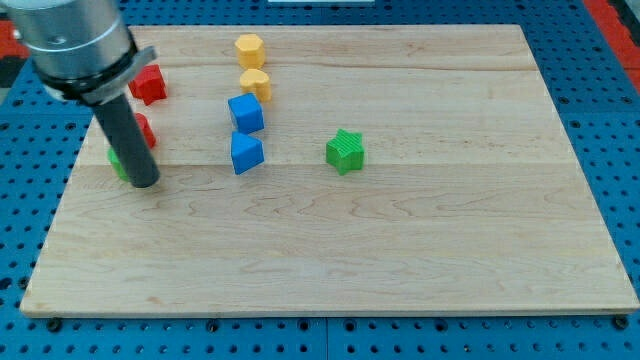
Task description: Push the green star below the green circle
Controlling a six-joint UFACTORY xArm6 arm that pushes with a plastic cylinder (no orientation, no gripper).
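On a pale wooden board [400, 260] laid over a blue perforated bench [620, 150], the arm's straight dark rod comes down from a grey cylindrical housing [72, 40] at the view's upper left. My tip [143, 184] rests on the wood near the board's left edge. The arm carries no fingers to open or close, only this rod, and it holds nothing.

The small green star-shaped block [346, 150] sits alone near the middle of the board, well apart from the tip and off to its right in the view. A green block [119, 161] at the left edge is mostly hidden behind the rod; only a sliver shows, touching or just beside the rod's left side, and its shape cannot be made out.

Just above that sliver, a red block [143, 130] peeks out from behind the rod, its shape also unclear. A second red block [149, 84], angular in outline, lies higher up, beside the housing.

Between the rod and the star stands a short column of four pieces. At the view's top is a yellow hexagonal block [249, 48], with a second, rounded yellow block [256, 84] just below it. Touching or nearly touching that comes a blue cube [246, 113], and beneath it a blue wedge-like block [246, 153], level with the green star.
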